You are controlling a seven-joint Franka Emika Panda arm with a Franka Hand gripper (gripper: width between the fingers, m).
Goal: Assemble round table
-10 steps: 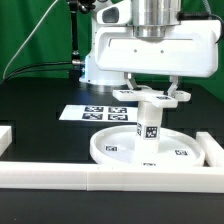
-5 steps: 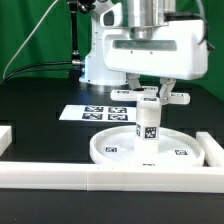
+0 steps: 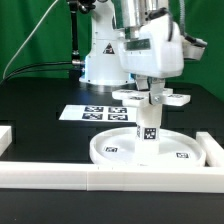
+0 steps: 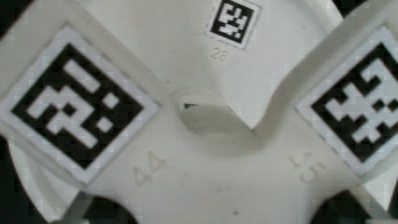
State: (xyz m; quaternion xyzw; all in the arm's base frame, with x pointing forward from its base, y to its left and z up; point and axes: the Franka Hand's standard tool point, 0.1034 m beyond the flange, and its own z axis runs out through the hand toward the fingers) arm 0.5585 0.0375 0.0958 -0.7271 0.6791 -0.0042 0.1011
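Observation:
The large round rimmed disc lies on the black table. The short cylinder leg stands upright at its centre. The flat cross-shaped piece sits level on top of the leg. My gripper comes straight down from above and is shut on the middle of the cross-shaped piece. In the wrist view the cross-shaped piece fills the picture with two large tags, held between my gripper, whose dark fingertips show at its sides. The leg is hidden under it there.
The marker board lies flat behind the disc. A long white border bar runs along the front edge, another bar stands at the exterior view's right, and a short end at its left. The robot base is behind.
My hand has turned about its vertical axis over the leg, and the cross-shaped piece has turned with it. The disc and leg have stayed in place.

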